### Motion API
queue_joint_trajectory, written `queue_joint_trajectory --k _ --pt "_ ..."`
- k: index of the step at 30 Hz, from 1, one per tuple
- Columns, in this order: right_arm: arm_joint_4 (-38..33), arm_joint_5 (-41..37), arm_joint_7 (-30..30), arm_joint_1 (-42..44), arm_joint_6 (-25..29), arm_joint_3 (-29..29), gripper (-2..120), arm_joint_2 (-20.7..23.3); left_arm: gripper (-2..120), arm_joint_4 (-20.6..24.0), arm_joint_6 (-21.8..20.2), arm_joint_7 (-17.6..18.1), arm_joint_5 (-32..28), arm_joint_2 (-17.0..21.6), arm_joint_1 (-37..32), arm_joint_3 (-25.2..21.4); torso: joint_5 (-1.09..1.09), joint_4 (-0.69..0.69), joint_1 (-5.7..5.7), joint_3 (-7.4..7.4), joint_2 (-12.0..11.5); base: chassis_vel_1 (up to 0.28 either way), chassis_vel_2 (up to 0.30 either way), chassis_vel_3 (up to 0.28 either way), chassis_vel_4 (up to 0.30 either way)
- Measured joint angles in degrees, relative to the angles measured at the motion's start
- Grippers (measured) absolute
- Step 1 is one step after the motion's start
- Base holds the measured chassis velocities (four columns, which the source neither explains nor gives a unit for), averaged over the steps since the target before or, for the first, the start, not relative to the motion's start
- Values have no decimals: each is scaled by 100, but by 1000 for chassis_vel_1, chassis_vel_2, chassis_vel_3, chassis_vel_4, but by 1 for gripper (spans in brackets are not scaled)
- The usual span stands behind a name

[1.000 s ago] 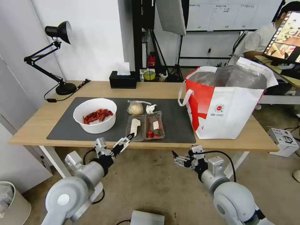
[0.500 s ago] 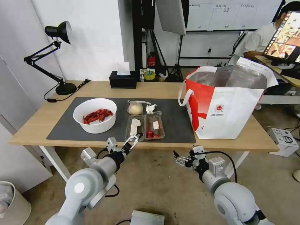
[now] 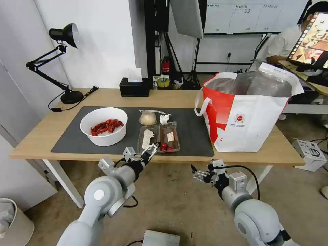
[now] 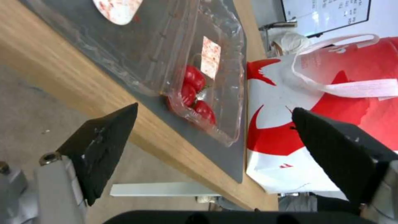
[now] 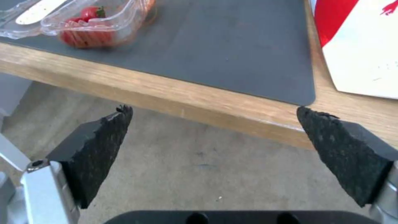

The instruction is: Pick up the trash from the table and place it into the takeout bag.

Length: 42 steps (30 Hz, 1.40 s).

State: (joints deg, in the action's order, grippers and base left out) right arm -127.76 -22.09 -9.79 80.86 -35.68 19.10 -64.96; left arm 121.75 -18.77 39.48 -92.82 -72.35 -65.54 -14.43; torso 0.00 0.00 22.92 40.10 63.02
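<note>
The left end effector hangs at the near edge of the tabletop, released — its black wedge fingers spread wide and lined up on the near end of the box, probably so they can close on its thin rim. The box is clear, flimsy hinged plastic, lying open on the matte grey mat, with red scraps in its right half. Left of it sits the smooth white bowl of shells; beyond it lie the knotted bag and crumpled tissue. The foil-lined takeout bag stands open-topped at the right. The right end effector, likewise released, waits below the edge — idle.
</note>
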Motion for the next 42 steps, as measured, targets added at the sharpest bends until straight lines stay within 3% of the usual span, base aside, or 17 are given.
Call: queue_joint_trajectory --k 17,42 --pt "37 7 9 5 29 44 100 -27 100 -380 59 101 36 -122 312 177 0 0 0 0 0 0 0 0 0" --pt "61 76 15 52 52 36 100 -83 100 -479 139 204 39 -206 376 134 0 0 0 0 1 0 0 0 0"
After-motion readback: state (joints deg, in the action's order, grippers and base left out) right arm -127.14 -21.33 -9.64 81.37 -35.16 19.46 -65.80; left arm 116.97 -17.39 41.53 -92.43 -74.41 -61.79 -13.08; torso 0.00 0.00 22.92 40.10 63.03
